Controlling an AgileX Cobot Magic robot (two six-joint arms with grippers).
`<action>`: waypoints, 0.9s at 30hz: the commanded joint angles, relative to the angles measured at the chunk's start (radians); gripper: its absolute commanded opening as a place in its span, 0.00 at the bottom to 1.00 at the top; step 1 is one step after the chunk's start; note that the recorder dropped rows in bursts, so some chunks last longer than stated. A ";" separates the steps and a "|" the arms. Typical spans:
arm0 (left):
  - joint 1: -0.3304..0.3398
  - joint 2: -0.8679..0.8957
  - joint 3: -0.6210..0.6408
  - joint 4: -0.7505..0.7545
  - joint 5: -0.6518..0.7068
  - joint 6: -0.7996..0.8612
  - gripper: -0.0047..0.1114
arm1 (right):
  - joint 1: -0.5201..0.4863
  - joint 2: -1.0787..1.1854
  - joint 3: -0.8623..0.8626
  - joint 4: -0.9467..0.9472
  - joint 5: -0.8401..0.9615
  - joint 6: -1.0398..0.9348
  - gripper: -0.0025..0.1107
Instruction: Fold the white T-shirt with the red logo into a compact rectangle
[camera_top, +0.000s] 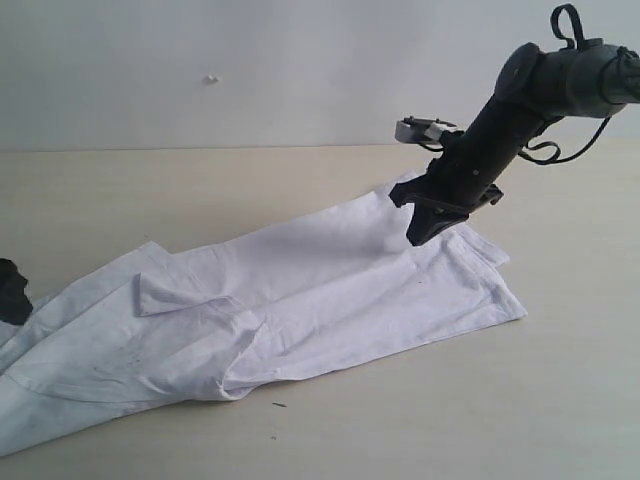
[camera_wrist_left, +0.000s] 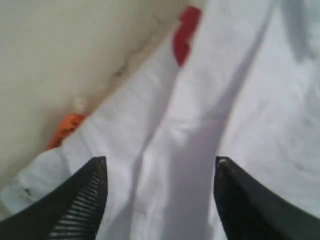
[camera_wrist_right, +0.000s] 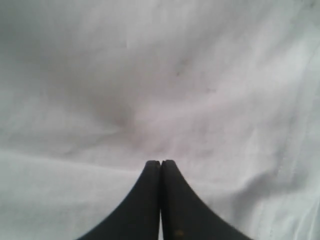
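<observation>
The white T-shirt (camera_top: 300, 290) lies on the table as a long strip folded lengthwise, running from the near left to the right, with a sleeve flap turned over its middle. My right gripper (camera_top: 418, 236) hangs just over its right end, shut, and no cloth shows between the fingertips (camera_wrist_right: 161, 163). My left gripper (camera_wrist_left: 160, 165) is open over the shirt's left end; only a dark part of it (camera_top: 12, 290) shows at the exterior view's left edge. Beside it, a bit of the red logo (camera_wrist_left: 186, 35) and the orange collar tag (camera_wrist_left: 67, 127) peek out at the shirt's edge.
The light wooden table (camera_top: 200, 190) stretches behind and in front of the shirt, with a pale wall behind it. The right arm (camera_top: 520, 100) reaches down from the upper right. A small dark speck (camera_top: 278, 405) lies near the shirt's front edge.
</observation>
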 joint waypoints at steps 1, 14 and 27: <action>0.096 -0.003 0.013 -0.011 -0.098 -0.134 0.56 | -0.002 -0.037 -0.011 -0.006 -0.006 0.007 0.02; 0.271 0.100 0.013 -0.190 0.010 -0.159 0.56 | 0.000 0.006 -0.011 -0.017 0.009 0.007 0.02; 0.370 0.124 0.011 -0.151 0.032 -0.182 0.61 | 0.000 0.006 -0.011 -0.010 0.020 0.014 0.02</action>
